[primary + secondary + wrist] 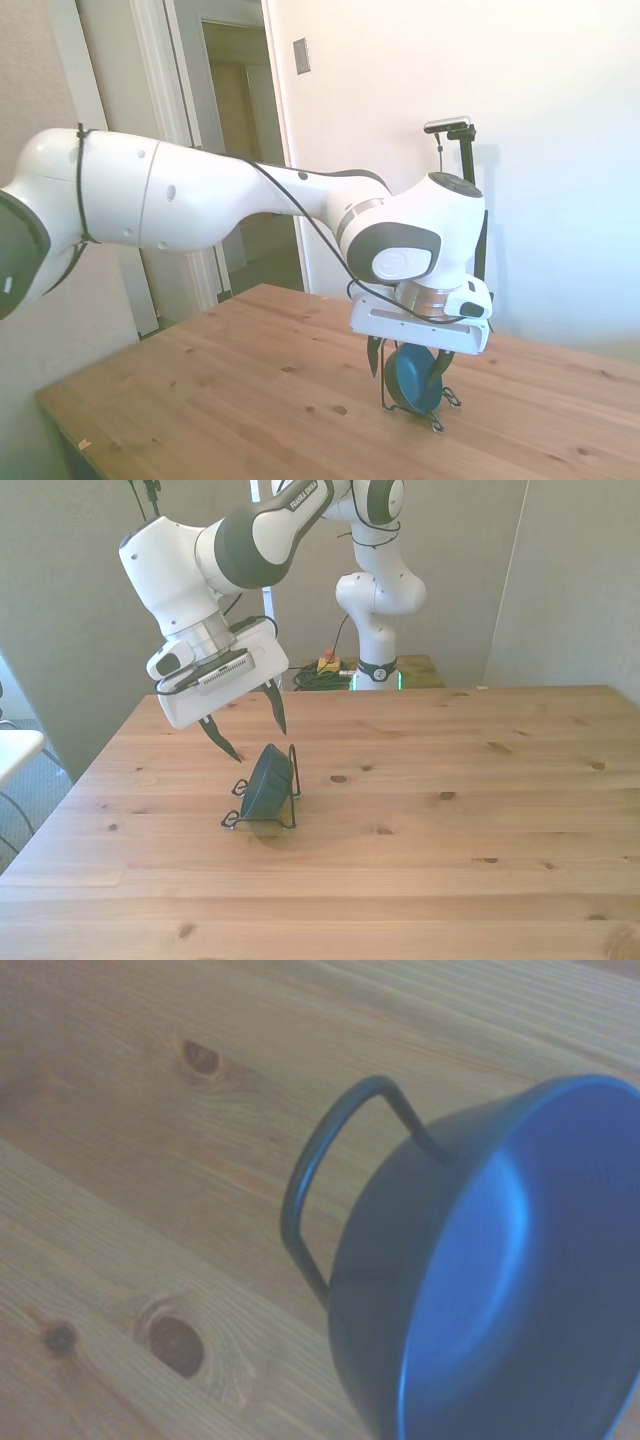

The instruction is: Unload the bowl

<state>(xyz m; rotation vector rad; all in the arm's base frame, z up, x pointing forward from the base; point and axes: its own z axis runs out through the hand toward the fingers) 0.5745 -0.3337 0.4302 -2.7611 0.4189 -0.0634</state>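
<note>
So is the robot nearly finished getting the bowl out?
Not yet. Nothing looks done: the bowl sits tilted on its edge in the wire stand on the table. In hand: the pincer hangs open just above the bowl, not touching it. Left to do: grip the bowl, lift it out, and put it down somewhere.

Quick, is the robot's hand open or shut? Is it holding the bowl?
Gripper: open, fingers spread above the bowl, holding nothing; the bowl sits in its wire stand.

Wrist view soft and blurred, bowl (500,1280) cut off by the edge, my gripper (412,352) partly hiding it in side view
</note>
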